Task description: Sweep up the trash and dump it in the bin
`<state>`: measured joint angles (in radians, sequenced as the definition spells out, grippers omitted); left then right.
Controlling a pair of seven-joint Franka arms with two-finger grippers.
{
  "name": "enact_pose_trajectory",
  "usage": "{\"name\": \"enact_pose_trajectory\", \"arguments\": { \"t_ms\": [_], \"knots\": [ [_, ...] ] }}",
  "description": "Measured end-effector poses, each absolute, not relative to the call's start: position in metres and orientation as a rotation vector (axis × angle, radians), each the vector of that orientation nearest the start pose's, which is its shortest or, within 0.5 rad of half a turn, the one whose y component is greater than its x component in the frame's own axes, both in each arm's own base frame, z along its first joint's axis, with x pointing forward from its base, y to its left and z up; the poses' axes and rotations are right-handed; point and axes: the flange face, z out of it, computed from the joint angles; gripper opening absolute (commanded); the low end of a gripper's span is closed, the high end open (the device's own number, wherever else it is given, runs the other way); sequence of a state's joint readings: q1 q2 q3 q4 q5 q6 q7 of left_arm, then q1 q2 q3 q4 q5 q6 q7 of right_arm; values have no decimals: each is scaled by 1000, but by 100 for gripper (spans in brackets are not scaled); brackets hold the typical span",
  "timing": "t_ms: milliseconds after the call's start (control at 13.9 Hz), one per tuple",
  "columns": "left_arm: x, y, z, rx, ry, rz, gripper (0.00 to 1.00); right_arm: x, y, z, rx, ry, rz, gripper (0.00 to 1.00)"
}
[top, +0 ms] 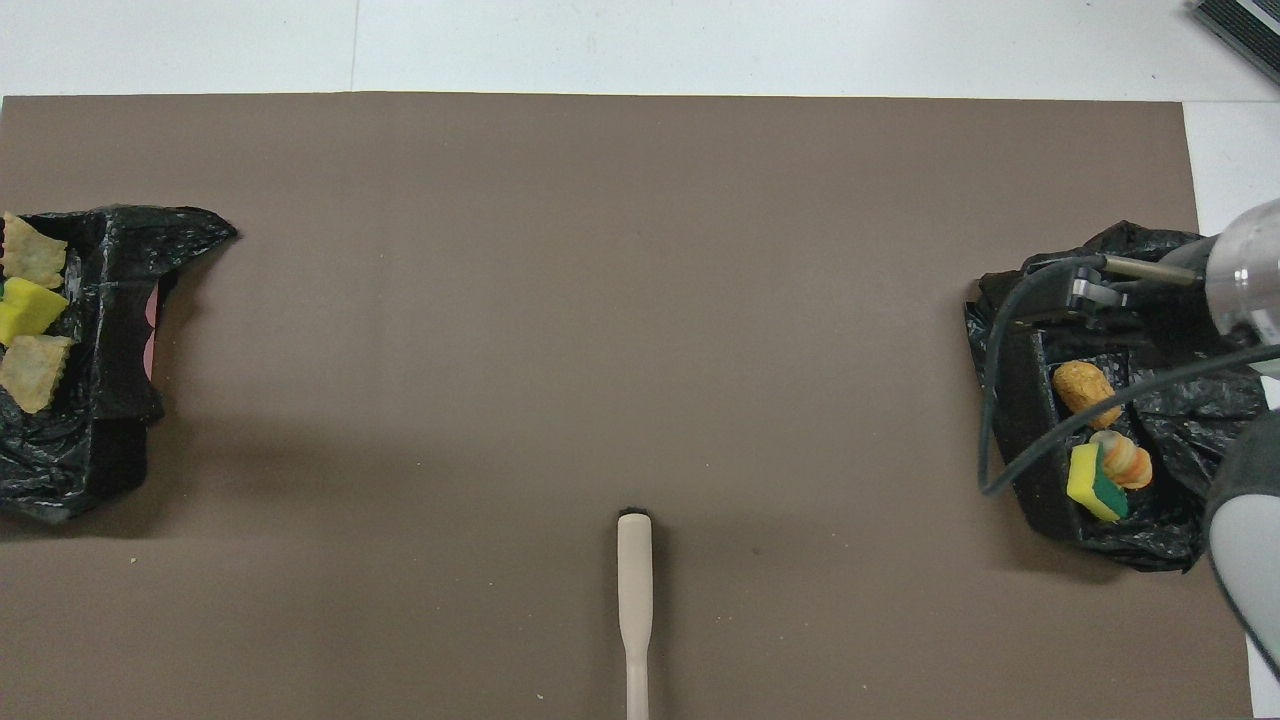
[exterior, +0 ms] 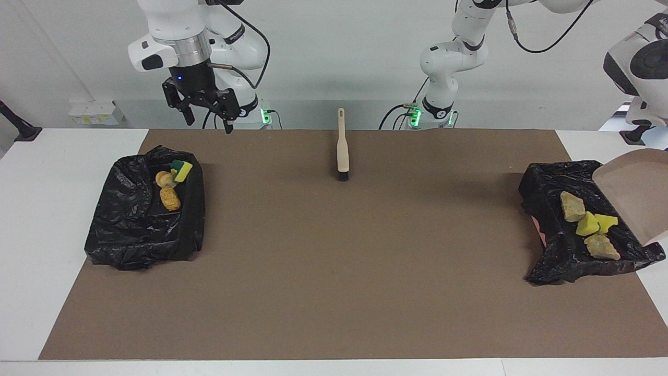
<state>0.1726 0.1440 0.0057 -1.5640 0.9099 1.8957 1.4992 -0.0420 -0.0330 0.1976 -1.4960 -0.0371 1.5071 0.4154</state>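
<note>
Only the brush (exterior: 342,145) lies on the brown mat (exterior: 334,261) between the two black-lined bins (exterior: 143,214) (exterior: 579,224) at its ends.

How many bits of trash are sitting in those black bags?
7: three in the bin bag at the right arm's end, four in the bin bag at the left arm's end; folds may hide more.
</note>
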Motion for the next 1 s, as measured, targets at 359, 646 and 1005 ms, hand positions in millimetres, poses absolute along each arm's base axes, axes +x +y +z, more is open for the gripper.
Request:
{"name": "enact_pose_trajectory", "arguments": {
  "t_ms": [359, 646, 1005],
  "knots": [
    [602, 120, 576, -2038, 1517, 558, 0, 534, 66, 672, -3157, 353, -31, 100],
    [592, 98, 556, -2293, 1442, 432, 0, 538, 65, 677, -3153, 352, -41, 100],
    [570, 25, 522, -2587, 1154, 333, 0, 540, 58, 674, -3148, 373, -23, 100]
  ]
}}
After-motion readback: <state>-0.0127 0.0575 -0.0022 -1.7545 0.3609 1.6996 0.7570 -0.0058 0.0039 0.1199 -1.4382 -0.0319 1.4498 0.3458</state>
